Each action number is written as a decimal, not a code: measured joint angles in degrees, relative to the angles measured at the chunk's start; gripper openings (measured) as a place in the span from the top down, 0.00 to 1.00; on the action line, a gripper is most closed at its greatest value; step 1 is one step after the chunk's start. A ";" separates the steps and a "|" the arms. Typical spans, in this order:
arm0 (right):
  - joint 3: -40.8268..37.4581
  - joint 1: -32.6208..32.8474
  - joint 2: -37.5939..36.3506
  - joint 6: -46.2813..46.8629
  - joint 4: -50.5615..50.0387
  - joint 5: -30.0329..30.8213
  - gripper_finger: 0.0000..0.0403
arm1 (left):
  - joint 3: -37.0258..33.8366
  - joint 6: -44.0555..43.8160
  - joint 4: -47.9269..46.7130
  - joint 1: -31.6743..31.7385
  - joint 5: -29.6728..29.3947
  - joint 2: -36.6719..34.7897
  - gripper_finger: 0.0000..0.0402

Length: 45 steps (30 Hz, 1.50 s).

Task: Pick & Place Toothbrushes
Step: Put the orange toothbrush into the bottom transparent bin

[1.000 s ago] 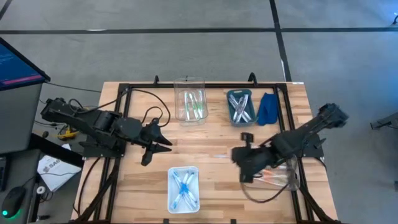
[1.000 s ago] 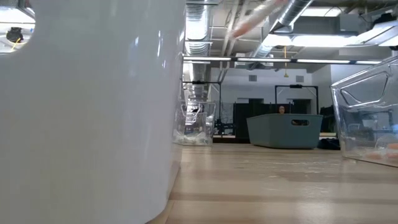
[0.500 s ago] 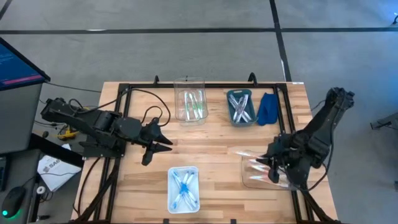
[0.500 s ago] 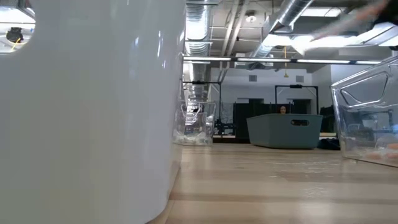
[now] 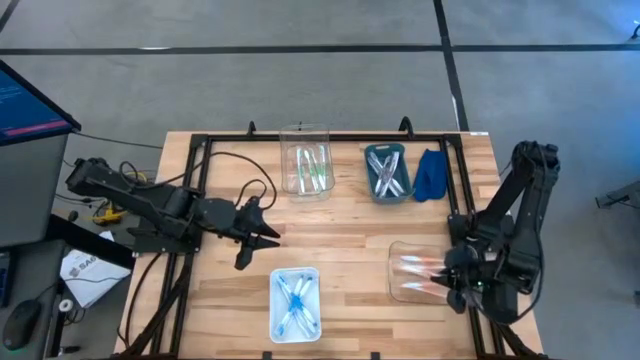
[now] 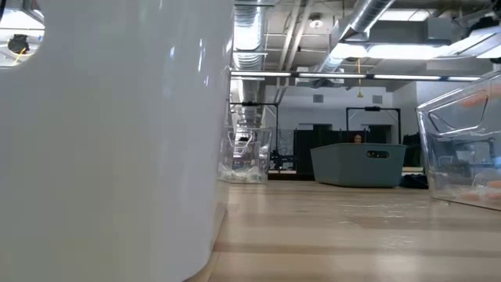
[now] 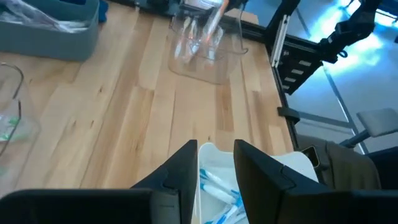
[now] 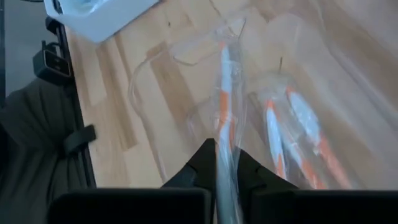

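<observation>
Item: wooden table [image 5: 340, 235] with four containers and two arms. At the far edge stood a clear bin [image 5: 306, 160] holding green toothbrushes [image 5: 312, 168], and beside it a grey-blue bin [image 5: 387, 172] holding whitish-grey toothbrushes [image 5: 388, 175], with a folded blue cloth [image 5: 431, 174] just to its right. At the near edge sat a white tray [image 5: 295, 303] containing blue toothbrushes [image 5: 295, 300]. Near the right edge lay a second clear bin [image 5: 418, 272] with orange-pink toothbrushes [image 8: 298, 134] on its floor. Right gripper [image 5: 455, 283]: positioned at the right side of that second clear bin, fingers pressed together on the translucent handle of one orange-pink toothbrush [image 8: 225, 109], which pointed away from the fingers into the bin, above the others lying there; whether its tip touched the bin could not be told. Left gripper [image 5: 262, 233]: left of table centre, between the far clear bin and the white tray, fingers [image 7: 180, 174] partly spread with nothing between them, hanging above the wood near the tray's edge. The low view showed the white tray's wall [image 6: 109, 133] filling the left and the two clear bins and the grey-blue bin farther off.
</observation>
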 joint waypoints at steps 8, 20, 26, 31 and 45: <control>0.00 1.54 2.49 9.87 -8.19 -2.27 0.98 | -1.85 0.91 5.82 -2.85 0.17 0.00 0.75; 0.00 0.18 9.05 10.69 -6.99 -5.14 0.97 | -1.85 3.53 14.54 -8.37 0.04 0.00 0.75; -0.01 0.02 12.76 12.41 -6.12 -13.12 0.93 | -1.85 4.47 15.04 -10.36 -1.23 0.00 0.75; -0.02 0.00 14.49 12.77 -3.98 -13.28 0.95 | -1.85 6.74 16.62 -11.18 -2.19 0.00 0.75; -0.02 -0.66 16.54 12.80 -0.27 -13.23 0.65 | -1.82 11.93 17.91 -11.16 -2.43 0.00 0.75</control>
